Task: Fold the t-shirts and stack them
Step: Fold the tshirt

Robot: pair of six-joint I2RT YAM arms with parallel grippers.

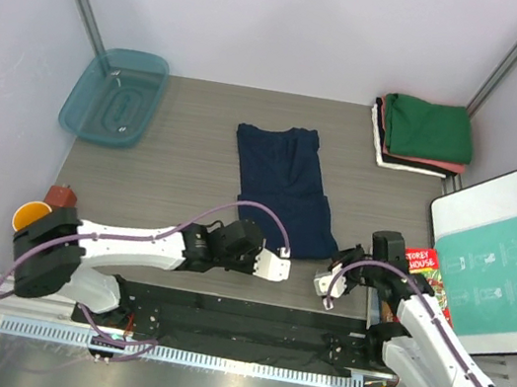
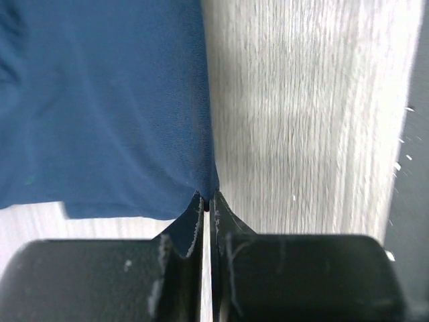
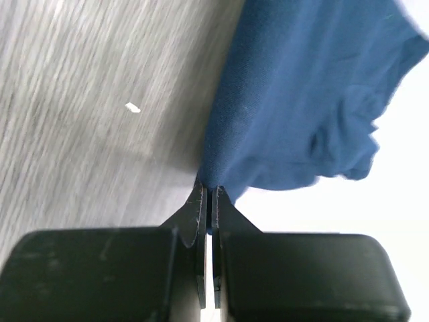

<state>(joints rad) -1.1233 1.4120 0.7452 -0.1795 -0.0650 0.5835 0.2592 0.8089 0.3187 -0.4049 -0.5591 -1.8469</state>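
Note:
A dark navy t-shirt [image 1: 280, 182] lies lengthwise in the middle of the table, narrowed by a fold. My left gripper [image 1: 284, 266] sits at its near hem; in the left wrist view the jaws are shut [image 2: 208, 201] on a corner of the navy cloth [image 2: 100, 107]. At the hem's right corner is my right gripper [image 1: 325, 283], and the right wrist view shows it [image 3: 209, 193] pinching the navy cloth [image 3: 301, 100]. A stack of folded t-shirts [image 1: 424, 133], green on top of salmon-red and white, rests at the back right.
A teal plastic bin [image 1: 115, 96] stands at the back left. A teal-printed bag [image 1: 512, 263] lies on a white board at the right edge, next to a red printed packet [image 1: 421, 267]. An orange cup [image 1: 31, 214] is by the left arm.

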